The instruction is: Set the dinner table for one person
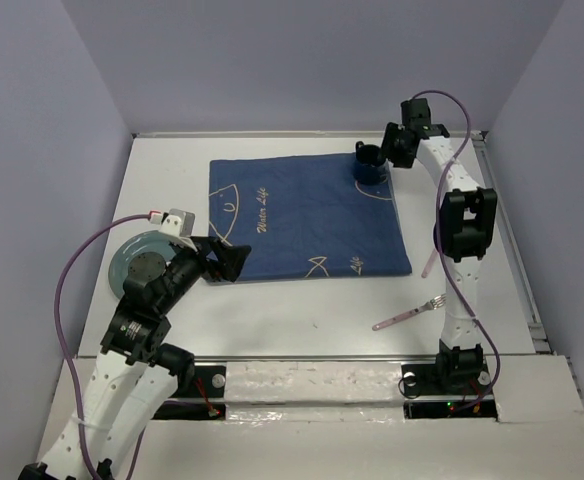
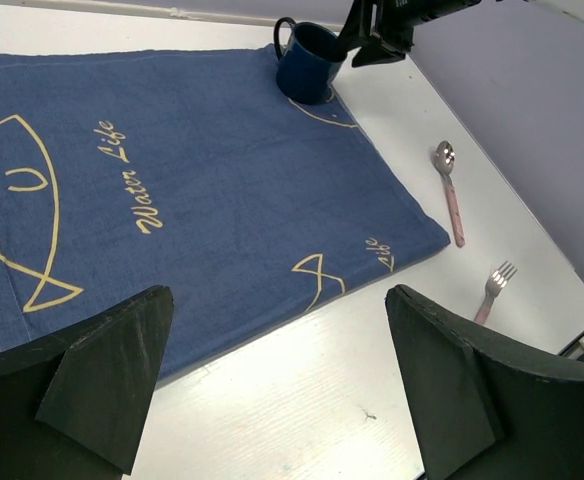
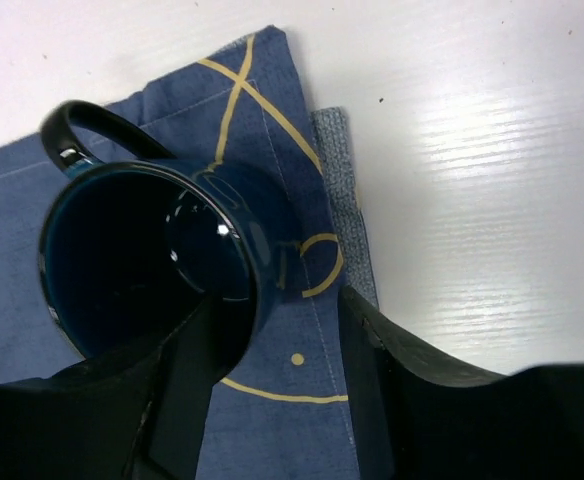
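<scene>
The white dinner table point(image 1: 302, 310) bears a blue placemat point(image 1: 302, 215) with yellow line drawings. A dark blue mug point(image 1: 370, 163) stands upright on the placemat's far right corner. My right gripper point(image 1: 390, 150) is right beside it. In the right wrist view the gripper point(image 3: 277, 400) is open, one finger over the mug's point(image 3: 162, 260) rim and the other outside, with a wide gap. My left gripper point(image 1: 227, 260) is open and empty, high over the bare table point(image 2: 302, 400) at the placemat's point(image 2: 202, 170) near left edge. The left wrist view also shows the mug point(image 2: 309, 62).
A grey-green plate point(image 1: 122, 265) lies on the table at the left, partly under my left arm. A pink-handled spoon point(image 1: 430, 262) and a pink-handled fork point(image 1: 409, 315) lie right of the placemat, also seen in the left wrist view as spoon point(image 2: 450, 190) and fork point(image 2: 492, 290).
</scene>
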`<action>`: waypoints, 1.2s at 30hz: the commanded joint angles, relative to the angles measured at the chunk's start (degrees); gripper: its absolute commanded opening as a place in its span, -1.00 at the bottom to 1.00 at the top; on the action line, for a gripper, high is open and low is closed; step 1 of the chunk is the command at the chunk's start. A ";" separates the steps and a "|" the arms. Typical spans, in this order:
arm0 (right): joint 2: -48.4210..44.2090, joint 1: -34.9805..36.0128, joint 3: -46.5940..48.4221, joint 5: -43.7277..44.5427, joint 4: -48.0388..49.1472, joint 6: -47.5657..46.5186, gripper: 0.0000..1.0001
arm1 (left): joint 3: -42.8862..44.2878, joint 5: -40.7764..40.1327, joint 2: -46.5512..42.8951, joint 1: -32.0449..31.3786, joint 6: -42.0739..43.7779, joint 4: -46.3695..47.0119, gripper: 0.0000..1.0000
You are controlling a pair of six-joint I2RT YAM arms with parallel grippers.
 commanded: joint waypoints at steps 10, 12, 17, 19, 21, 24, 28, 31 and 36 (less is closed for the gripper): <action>-26.19 2.47 -21.06 -16.06 15.97 5.33 0.13 | 1.27 -5.34 -2.15 1.98 0.07 1.00 0.98; -35.83 8.06 -32.05 -19.48 28.33 10.40 0.11 | 2.05 -7.44 -3.29 1.98 -0.37 0.92 0.98; -43.11 30.01 -56.23 -18.46 54.01 23.76 0.11 | 8.63 -11.66 -4.97 1.98 -2.13 -0.83 0.98; -40.74 35.94 -57.67 -16.79 58.97 26.77 0.11 | 11.28 -12.63 -4.97 1.98 -2.13 -1.80 0.98; -37.23 40.95 -56.54 -14.07 64.78 28.80 0.11 | 15.04 -13.08 -5.14 1.90 -2.13 -3.03 0.98; -28.27 47.47 -50.58 -12.82 68.30 33.01 0.11 | 19.19 -14.31 -5.23 1.89 -2.13 -4.26 0.98; -17.20 53.01 -39.97 -9.05 66.12 32.85 0.11 | 21.57 -11.52 -5.23 1.90 -3.09 -5.41 0.98; -8.86 55.12 -35.20 -6.32 64.62 34.08 0.10 | 22.45 -10.71 -5.32 1.98 -3.18 -7.16 0.98; -2.34 56.26 -31.85 -4.57 63.57 37.51 0.09 | 20.78 -10.53 -6.72 1.98 -3.01 -7.78 0.98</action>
